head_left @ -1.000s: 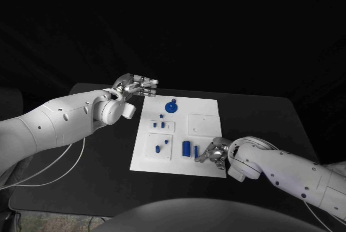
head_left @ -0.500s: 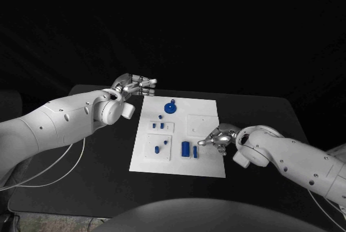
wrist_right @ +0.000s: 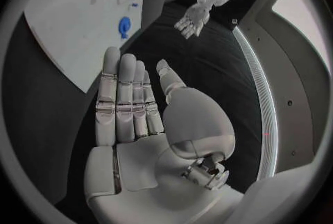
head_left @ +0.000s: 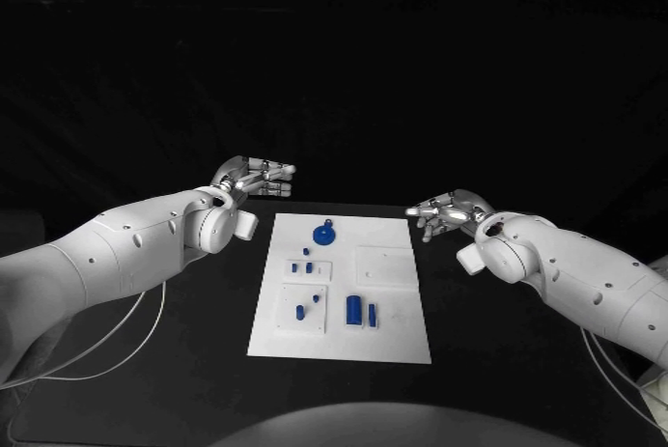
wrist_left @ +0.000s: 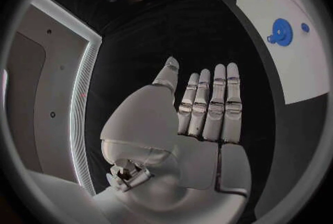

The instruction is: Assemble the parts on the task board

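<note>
White arms flank the task board [head_left: 397, 343], which lies flat in the middle of the black table [head_left: 529, 370] with its long axis running away from the robot.

Left hand [head_left: 259, 176]: raised beyond the board's far left corner, palm flat, fingers [wrist_left: 211, 107] straight and side by side. It holds nothing.

Task board: the blue parts lie toward its left half, except two bars just right of its middle. A round part [head_left: 324, 236] sits near the far edge, small parts [head_left: 302, 268] below it, and the two upright bars [head_left: 363, 311] near the middle of the near half. Their long axes run parallel to the board's long edge. Whether the bars are seated in recesses or merely resting on the surface cannot be judged at this size.

Right hand [head_left: 448, 212]: raised beside the board's far right corner, extended flat in the right wrist view, fingers [wrist_right: 124, 102] together, and empty.

Both hands stand clear of the board at similar height. The parts lie nearer the robot than either hand, so any approach runs back toward the body. The left hand is probably nearer the round part; the bars lie roughly between the two.
</note>
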`<state>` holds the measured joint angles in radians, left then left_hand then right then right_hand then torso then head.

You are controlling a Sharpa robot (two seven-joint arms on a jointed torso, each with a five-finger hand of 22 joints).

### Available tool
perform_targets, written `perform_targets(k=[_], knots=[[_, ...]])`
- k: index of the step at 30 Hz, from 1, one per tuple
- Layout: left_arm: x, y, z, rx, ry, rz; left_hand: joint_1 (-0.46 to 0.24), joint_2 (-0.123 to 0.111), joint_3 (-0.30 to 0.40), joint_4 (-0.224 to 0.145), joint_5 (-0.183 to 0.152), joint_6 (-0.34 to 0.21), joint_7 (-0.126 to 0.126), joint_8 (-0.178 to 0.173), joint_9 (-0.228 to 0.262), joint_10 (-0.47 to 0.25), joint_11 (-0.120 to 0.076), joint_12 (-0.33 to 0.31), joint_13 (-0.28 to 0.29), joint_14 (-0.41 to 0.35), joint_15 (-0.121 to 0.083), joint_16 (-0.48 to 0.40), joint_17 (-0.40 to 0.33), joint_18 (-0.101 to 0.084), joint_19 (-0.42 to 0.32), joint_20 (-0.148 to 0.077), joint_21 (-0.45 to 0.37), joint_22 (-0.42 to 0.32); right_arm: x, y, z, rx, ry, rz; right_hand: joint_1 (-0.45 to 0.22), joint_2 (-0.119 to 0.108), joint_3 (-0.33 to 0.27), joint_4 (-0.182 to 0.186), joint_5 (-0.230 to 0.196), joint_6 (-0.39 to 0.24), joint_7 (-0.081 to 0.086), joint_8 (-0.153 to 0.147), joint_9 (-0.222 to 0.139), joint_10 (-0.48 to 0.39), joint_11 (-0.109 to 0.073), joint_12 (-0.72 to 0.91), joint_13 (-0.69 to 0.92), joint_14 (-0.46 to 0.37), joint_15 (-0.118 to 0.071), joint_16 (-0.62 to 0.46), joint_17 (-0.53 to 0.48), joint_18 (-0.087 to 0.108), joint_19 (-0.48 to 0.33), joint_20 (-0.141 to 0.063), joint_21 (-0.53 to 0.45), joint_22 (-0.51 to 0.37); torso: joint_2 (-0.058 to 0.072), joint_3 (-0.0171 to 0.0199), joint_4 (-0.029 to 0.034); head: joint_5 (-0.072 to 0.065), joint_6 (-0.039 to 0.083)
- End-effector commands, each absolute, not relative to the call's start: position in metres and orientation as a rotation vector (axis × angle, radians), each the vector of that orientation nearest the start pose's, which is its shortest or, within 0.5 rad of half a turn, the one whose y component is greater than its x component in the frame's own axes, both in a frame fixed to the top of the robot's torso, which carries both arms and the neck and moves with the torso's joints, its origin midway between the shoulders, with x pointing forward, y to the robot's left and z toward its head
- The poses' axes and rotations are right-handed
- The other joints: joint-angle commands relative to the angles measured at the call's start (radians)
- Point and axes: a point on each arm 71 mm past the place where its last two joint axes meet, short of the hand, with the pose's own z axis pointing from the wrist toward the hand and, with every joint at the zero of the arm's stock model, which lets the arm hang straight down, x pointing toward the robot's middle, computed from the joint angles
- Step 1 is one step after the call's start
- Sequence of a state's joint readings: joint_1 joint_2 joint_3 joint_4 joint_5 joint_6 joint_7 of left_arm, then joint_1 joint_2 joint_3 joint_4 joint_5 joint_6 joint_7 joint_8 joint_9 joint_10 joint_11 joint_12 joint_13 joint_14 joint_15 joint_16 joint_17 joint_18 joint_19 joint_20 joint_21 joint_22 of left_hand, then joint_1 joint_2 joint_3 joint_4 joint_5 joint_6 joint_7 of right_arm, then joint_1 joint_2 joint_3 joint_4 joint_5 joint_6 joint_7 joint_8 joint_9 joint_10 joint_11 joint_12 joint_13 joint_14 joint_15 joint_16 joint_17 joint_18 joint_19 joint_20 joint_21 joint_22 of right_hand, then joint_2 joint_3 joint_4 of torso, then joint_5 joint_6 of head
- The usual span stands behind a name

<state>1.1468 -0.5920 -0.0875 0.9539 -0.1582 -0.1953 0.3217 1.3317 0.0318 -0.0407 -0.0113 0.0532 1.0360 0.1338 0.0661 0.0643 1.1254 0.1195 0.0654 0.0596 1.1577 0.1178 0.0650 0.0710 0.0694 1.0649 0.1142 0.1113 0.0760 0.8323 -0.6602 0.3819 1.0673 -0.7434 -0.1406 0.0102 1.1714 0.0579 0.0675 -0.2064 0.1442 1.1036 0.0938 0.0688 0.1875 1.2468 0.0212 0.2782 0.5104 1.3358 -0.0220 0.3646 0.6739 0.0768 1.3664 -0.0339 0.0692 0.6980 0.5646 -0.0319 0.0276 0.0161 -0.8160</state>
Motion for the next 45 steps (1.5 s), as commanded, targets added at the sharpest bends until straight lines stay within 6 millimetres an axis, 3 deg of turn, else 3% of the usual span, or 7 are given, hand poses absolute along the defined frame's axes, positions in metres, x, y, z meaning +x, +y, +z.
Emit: perform_targets(k=[1,15,16,17,20,24,45], knots=[[0.562,0.254,-0.254,-1.096,1.478,-1.203,0.003,0.006,0.002,0.002,0.002,0.003,0.000,-0.002,0.001,0.001,0.001,-0.006,-0.001,0.000,-0.003,-0.003,-0.001,0.003,-0.001,-0.005,0.001,0.001,0.533,-0.278,-0.286,1.095,1.516,1.110,-0.012,0.008,0.030,-0.019,0.008,-0.011,0.014,-0.004,-0.052,-0.004,0.035,-0.141,-0.212,-0.034,0.040,-0.149,-0.122,0.012,-0.099,0.038,-0.003,-0.168,-0.030,0.0083,-0.0099,-0.003,0.033],[0.574,0.261,-0.255,-1.126,1.414,-1.162,0.006,0.007,0.004,0.008,0.002,-0.012,-0.003,-0.002,0.000,-0.025,-0.001,-0.006,-0.001,-0.047,-0.002,-0.005,-0.003,0.022,-0.016,0.017,-0.007,-0.001,0.548,-0.285,-0.294,1.166,1.366,1.161,-0.022,0.015,0.035,0.010,0.036,-0.120,0.043,-0.008,-0.127,-0.214,0.132,-0.219,-0.453,-0.286,0.168,-0.304,-0.614,0.072,-0.437,0.227,0.003,-0.633,-0.048,0.0232,-0.0192,0.000,0.096],[0.572,0.261,-0.257,-1.112,1.451,-1.152,-0.400,-0.032,0.041,0.011,-0.053,-0.316,-0.134,-0.066,-0.064,-0.353,-0.119,-0.065,-0.060,-0.376,-0.118,-0.065,-0.071,-0.069,-0.329,-0.114,-0.111,-0.076,0.547,-0.285,-0.298,1.166,1.441,1.106,-0.373,-0.058,-0.068,0.206,-0.144,-1.104,-0.094,-0.069,-0.187,-0.521,-0.021,-0.278,-0.510,-0.598,0.022,-0.365,-0.674,-0.077,-1.366,0.034,-0.069,-0.698,-0.044,0.0179,-0.0174,-0.003,0.086],[0.572,0.260,-0.257,-1.113,1.450,-1.153,-0.426,-0.032,0.041,0.011,-0.053,-1.036,-0.134,-0.066,-0.064,-0.382,-0.119,-0.065,-0.060,-0.406,-0.118,-0.065,-0.071,-0.069,-0.356,-0.114,-0.111,-0.076,0.547,-0.285,-0.298,1.165,1.439,1.108,-0.393,-0.058,-0.068,0.206,-0.144,-1.104,-0.094,-0.069,-0.187,-1.247,-0.021,-0.278,-0.510,-0.625,0.022,-0.365,-0.674,-0.077,-1.366,0.034,-0.069,-0.698,-0.043,0.0182,-0.0175,-0.003,0.088],[0.570,0.258,-0.257,-1.116,1.442,-1.157,-0.520,-0.032,0.041,0.011,-0.053,-1.036,-0.134,-0.066,-0.064,-1.125,-0.119,-0.065,-0.060,-1.158,-0.118,-0.065,-0.071,-0.069,-1.065,-0.114,-0.111,-0.076,0.547,-0.281,-0.294,1.160,1.426,1.118,-1.171,-0.058,-0.068,0.206,-0.144,-1.104,-0.094,-0.069,-0.187,-1.247,-0.021,-0.278,-0.510,-1.336,0.022,-0.365,-0.674,-0.077,-1.366,0.034,-0.069,-0.698,-0.041,0.0193,-0.0183,-0.004,0.098],[0.562,0.251,-0.257,-1.125,1.419,-1.169,-1.332,-0.032,0.041,0.011,-0.053,-1.036,-0.134,-0.066,-0.064,-1.125,-0.119,-0.065,-0.060,-1.158,-0.118,-0.065,-0.071,-0.069,-1.065,-0.114,-0.111,-0.076,0.546,-0.271,-0.282,1.148,1.387,1.146,-1.171,-0.058,-0.068,0.206,-0.144,-1.104,-0.094,-0.069,-0.187,-1.247,-0.021,-0.278,-0.510,-1.336,0.022,-0.365,-0.674,-0.077,-1.366,0.034,-0.069,-0.698,-0.036,0.0227,-0.0209,-0.007,0.130],[0.472,0.197,-0.229,-1.203,1.232,-1.227,-1.332,-0.032,0.041,0.011,-0.053,-1.036,-0.134,-0.066,-0.064,-1.125,-0.119,-0.065,-0.060,-1.158,-0.118,-0.065,-0.071,-0.069,-1.065,-0.114,-0.111,-0.076,0.472,-0.197,-0.226,1.195,1.217,1.237,-1.171,-0.058,-0.068,0.206,-0.144,-1.104,-0.094,-0.069,-0.187,-1.247,-0.021,-0.278,-0.510,-1.336,0.022,-0.365,-0.674,-0.077,-1.366,0.034,-0.069,-0.698,-0.020,0.0319,-0.0276,-0.016,0.216]])
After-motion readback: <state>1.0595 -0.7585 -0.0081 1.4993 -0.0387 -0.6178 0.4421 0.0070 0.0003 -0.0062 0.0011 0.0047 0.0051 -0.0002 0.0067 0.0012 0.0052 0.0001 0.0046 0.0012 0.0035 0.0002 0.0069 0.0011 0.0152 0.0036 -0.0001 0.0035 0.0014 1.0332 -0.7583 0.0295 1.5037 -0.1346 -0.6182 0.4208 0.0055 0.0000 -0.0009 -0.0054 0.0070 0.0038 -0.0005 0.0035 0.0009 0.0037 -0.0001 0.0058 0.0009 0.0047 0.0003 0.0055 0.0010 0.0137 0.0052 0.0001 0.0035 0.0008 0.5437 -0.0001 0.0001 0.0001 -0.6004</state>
